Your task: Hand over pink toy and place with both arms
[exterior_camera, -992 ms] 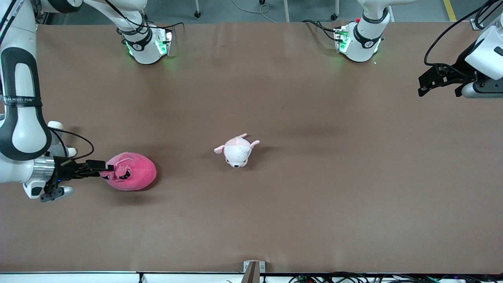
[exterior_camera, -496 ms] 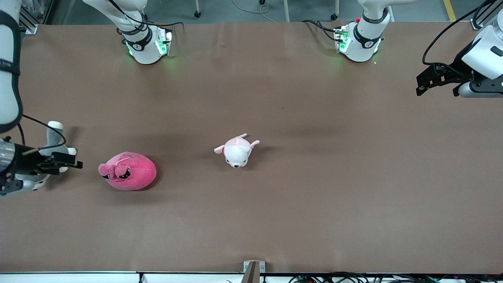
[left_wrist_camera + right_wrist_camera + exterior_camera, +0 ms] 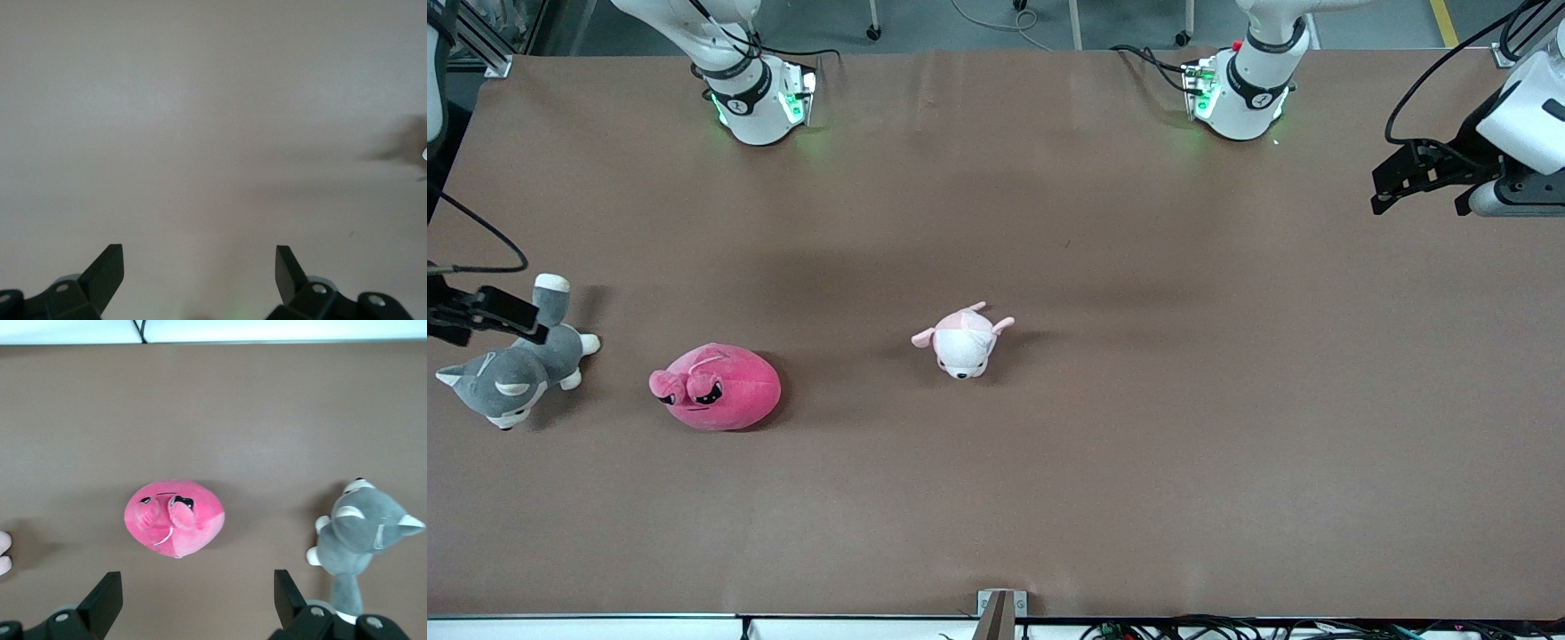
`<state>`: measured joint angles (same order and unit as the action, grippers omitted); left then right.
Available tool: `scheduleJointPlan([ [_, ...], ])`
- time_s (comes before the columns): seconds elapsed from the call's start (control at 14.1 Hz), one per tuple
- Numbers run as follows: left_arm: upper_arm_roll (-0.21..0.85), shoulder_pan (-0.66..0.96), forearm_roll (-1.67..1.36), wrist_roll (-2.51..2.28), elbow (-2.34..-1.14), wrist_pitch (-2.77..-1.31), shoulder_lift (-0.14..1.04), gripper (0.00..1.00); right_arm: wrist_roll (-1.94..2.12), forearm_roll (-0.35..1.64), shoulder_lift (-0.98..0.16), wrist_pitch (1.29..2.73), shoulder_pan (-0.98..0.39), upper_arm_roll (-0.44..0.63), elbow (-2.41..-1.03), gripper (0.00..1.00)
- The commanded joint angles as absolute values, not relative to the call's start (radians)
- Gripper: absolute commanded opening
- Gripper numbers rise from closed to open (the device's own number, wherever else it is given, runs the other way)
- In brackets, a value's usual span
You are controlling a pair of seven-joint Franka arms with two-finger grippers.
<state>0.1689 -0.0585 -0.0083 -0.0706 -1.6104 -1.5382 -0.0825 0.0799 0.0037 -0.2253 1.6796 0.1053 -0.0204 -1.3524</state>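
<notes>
The brown paper-covered bench [image 3: 1138,444] carries the hot-pink rounded plush blob toy [image 3: 716,388], lying free toward the right arm's end. The grey-and-white husky plush [image 3: 511,373] lies beside it, under the right gripper [image 3: 197,597], whose jaws are spread. The left gripper [image 3: 200,267], equally spread and empty, waits over bare bench, well apart from the blob.

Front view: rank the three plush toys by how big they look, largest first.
1. pink toy
2. grey-and-white husky plush, longer with its tail but a slimmer body, so close to the first
3. pale pink-and-white puppy plush, clearly smallest
</notes>
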Motion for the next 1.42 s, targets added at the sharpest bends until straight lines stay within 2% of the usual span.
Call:
scheduleJointPlan([
  [0.0, 0.172, -0.069, -0.009, -0.051, -1.612, -1.520, -0.101, 1.00, 0.060, -0.025, -0.204, 1.642, 0.114, -0.020, -1.345, 1.00],
  [0.21, 0.172, -0.069, -0.009, -0.051, -1.608, -1.522, -0.098, 1.00, 0.048, -0.023, -0.158, 1.601, 0.094, 0.011, -1.345, 1.00],
  [0.78, 0.173, -0.067, -0.009, -0.051, -1.603, -1.532, -0.089, 1.00, 0.028, -0.018, -0.008, 1.657, 0.025, 0.074, -1.523, 1.00],
  [0.99, 0.173, -0.067, -0.009, -0.051, -1.603, -1.534, -0.087, 1.00, 0.031, -0.018, 0.011, 1.637, 0.028, 0.072, -1.539, 1.00],
  [1.35, 0.175, -0.064, -0.008, -0.052, -1.614, -1.523, -0.100, 1.00, 0.032, -0.020, 0.153, 1.693, 0.025, 0.066, -1.730, 1.00],
])
